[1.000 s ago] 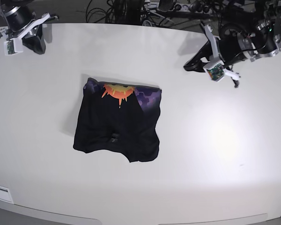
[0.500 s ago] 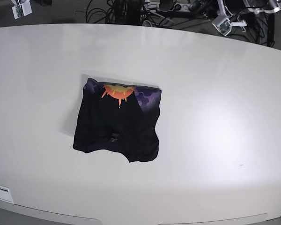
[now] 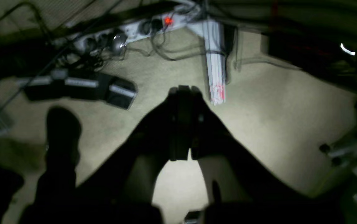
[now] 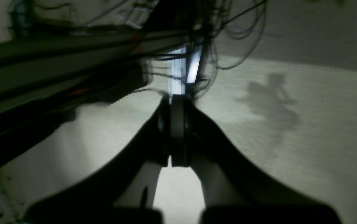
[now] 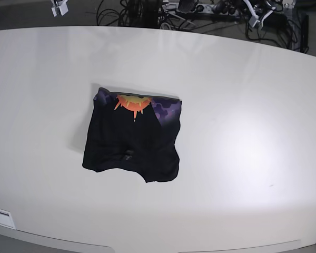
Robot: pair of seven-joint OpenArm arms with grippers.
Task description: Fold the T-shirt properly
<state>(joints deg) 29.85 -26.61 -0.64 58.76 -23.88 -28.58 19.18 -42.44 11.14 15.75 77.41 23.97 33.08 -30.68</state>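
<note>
A: Reading the base view from the near edge outward, the white surface [image 5: 242,95] carries one item. The T-shirt [image 5: 131,137] lies left of centre as a compact folded bundle, mostly black, with an orange and purple print along its far edge. Its lower edge is uneven and the near right corner sags outward.

B: State of the fingers?

A: Both sets are pressed together and hold nothing. In the left wrist view the left gripper [image 3: 183,93] points at carpet [image 3: 290,102], a power strip [image 3: 141,26] and loose cables. In the right wrist view the right gripper [image 4: 177,102] points at carpet and a cable bundle [image 4: 228,25]. The shirt appears in neither wrist view.

B: Where are the arms?

A: Beyond the far edge of the surface. Only small white parts show at the top of the base view, the right arm [image 5: 59,6] at the upper left and the left arm [image 5: 257,16] at the upper right.

B: Which relation governs any further move?

A: The bundle lies well apart from both grippers, toward the near side. It is close to square, so no long axis is clear. The right arm appears nearer. The fold looks essentially complete.
</note>
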